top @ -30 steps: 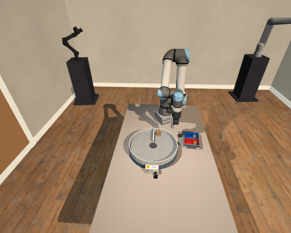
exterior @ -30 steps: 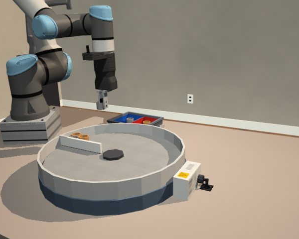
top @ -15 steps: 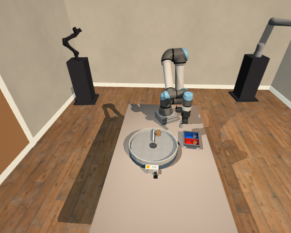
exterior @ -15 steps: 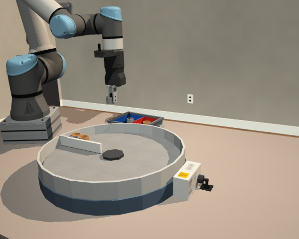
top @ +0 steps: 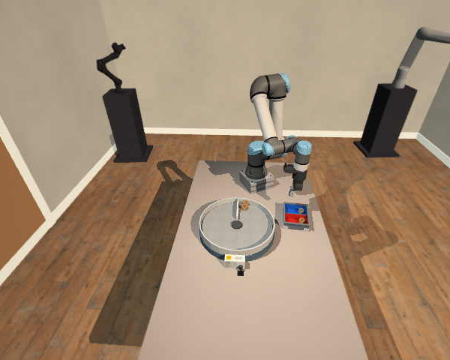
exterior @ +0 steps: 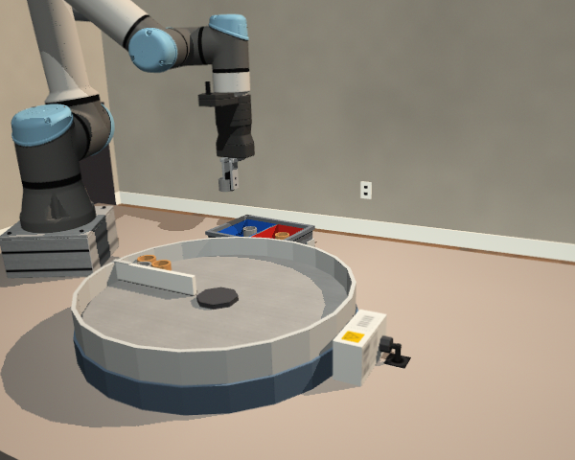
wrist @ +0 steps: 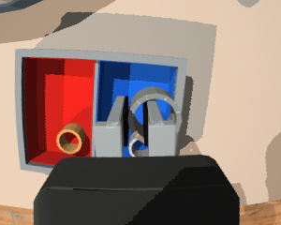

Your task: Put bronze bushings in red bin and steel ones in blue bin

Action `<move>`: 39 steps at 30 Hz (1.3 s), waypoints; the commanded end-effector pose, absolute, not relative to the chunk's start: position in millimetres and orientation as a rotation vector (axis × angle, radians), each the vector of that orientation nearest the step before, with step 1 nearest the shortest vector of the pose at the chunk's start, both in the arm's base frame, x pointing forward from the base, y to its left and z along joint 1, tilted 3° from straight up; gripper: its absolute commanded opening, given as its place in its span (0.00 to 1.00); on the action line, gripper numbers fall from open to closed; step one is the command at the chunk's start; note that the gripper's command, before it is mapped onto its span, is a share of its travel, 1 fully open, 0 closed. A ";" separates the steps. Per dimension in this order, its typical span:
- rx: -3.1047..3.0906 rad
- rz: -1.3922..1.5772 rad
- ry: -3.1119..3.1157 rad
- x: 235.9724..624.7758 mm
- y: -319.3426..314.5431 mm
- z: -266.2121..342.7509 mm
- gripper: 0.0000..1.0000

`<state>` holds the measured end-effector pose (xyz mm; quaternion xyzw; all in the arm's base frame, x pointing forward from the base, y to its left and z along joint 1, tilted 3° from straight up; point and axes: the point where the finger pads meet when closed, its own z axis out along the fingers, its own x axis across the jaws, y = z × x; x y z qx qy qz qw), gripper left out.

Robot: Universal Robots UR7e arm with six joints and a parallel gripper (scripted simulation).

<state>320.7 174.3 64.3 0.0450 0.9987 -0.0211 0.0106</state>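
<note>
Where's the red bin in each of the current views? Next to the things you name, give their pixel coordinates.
Top: right of centre, the red bin [top: 291, 219] [exterior: 291, 229] [wrist: 69, 103], nearer the camera than blue.
Exterior: beyond the turntable's far rim, partly hidden.
Wrist: left of blue.
Shared landmark: the bronze bushing [top: 301, 220] [exterior: 282, 235] [wrist: 70, 142] inside it.

So no actual words or digits I can make out anywhere. Closest thing is the white box [top: 234, 263] [exterior: 359, 346] on the turntable's outer side, lower right in the exterior view and lower middle in the top one. Its top has a yellow-orange label [top: 229, 257] [exterior: 353, 336], with a dark warning-type triangle on it in the exterior shot, symbol inside too tiny for me. Next to that there's a barcode-looking patch [exterior: 365, 321], just dark stripes, nothing legible.
</note>
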 end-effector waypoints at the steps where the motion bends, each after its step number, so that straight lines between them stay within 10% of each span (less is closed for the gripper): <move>1: 0.143 -0.071 3.115 321.6 179.6 64.2 0.00; 39: 0.143 -0.069 3.115 322.8 177.2 9.0 0.00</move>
